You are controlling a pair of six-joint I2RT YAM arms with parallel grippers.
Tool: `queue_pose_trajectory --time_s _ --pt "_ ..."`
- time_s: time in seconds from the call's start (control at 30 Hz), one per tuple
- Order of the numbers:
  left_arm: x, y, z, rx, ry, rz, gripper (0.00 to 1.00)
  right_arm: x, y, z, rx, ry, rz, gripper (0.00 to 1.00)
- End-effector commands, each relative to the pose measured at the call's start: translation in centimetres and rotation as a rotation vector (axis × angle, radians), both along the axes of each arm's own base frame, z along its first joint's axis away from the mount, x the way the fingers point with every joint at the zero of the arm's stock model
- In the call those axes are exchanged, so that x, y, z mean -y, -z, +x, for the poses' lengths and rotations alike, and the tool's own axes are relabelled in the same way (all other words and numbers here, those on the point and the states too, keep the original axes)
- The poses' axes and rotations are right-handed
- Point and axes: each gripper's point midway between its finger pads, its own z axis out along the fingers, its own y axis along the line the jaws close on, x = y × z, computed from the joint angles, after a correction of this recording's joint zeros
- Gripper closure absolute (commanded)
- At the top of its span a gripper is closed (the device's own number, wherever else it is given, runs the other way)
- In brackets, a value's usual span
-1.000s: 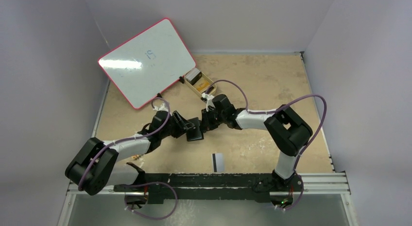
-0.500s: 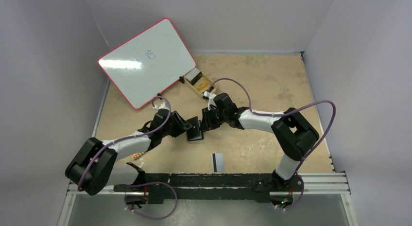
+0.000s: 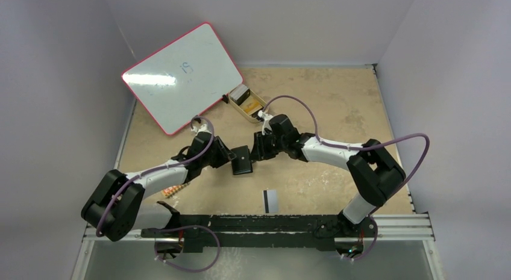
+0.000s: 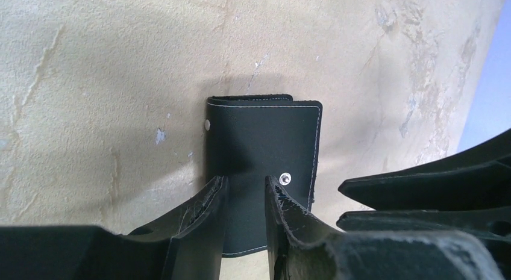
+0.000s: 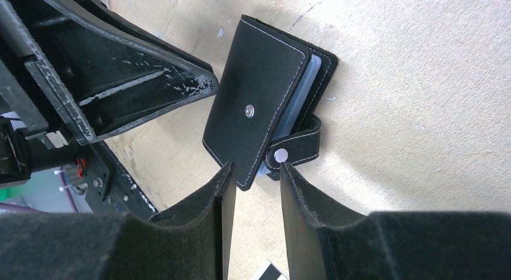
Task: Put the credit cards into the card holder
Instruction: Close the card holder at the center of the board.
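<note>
At bottom centre of the top view, a pale credit card with a black stripe lies flat on the table, apart from both arms. Above it, at mid-frame, the black card holder lies on the table between the two grippers. It is folded over but unfastened. The right wrist view shows its snap tab hanging loose at the right edge and grey-blue pockets peeping from under the cover. No card shows in them.

The left gripper stands over one end of the holder, fingers a narrow gap apart with nothing between them. Whether it presses the cover I cannot tell. The right gripper is likewise narrowly parted, and the cover's lower corner lies beyond its fingertips, beside the tab.

The step in hand looks to be opening the holder. It would go best if the left pinned the lower leaf while the right nipped only the top cover, not the tab, and swung it back slowly so the holder does not slide.

Farther back, at upper centre, a tan tray holds more credit cards, an orange-gold one among them; the count is unclear. Beyond it, at upper left, is a pink-edged whiteboard.
</note>
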Motion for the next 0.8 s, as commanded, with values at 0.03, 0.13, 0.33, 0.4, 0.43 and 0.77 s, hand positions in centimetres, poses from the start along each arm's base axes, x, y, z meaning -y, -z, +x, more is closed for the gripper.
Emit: queue_pose_trajectory --time_s 0.03,0.13,0.33,0.4,0.43,0.77 --pt "0.4 -1.8 1.9 0.063 0.015 0.037 0.72 -0.1 -0.9 0.4 0.022 0.009 0.026 0.64" --pt "0.8 -2.4 2.1 0.071 0.024 0.022 0.72 0.0 -0.6 0.7 0.039 0.0 0.013 0.64" --pt "0.9 -2.7 2.3 0.069 0.024 0.023 0.72 0.8 -0.5 1.3 0.076 0.039 -0.019 0.56" --pt "1.1 -2.5 2.4 0.063 0.032 0.022 0.72 0.5 -0.6 1.2 0.08 0.028 -0.013 0.54" --pt "1.3 -2.4 2.4 0.062 0.038 0.017 0.72 0.4 -0.6 1.2 0.083 0.021 -0.009 0.53" --pt "1.8 -0.6 2.6 0.023 0.052 0.024 0.72 -0.3 1.5 0.8 0.102 -0.019 -0.087 0.51"
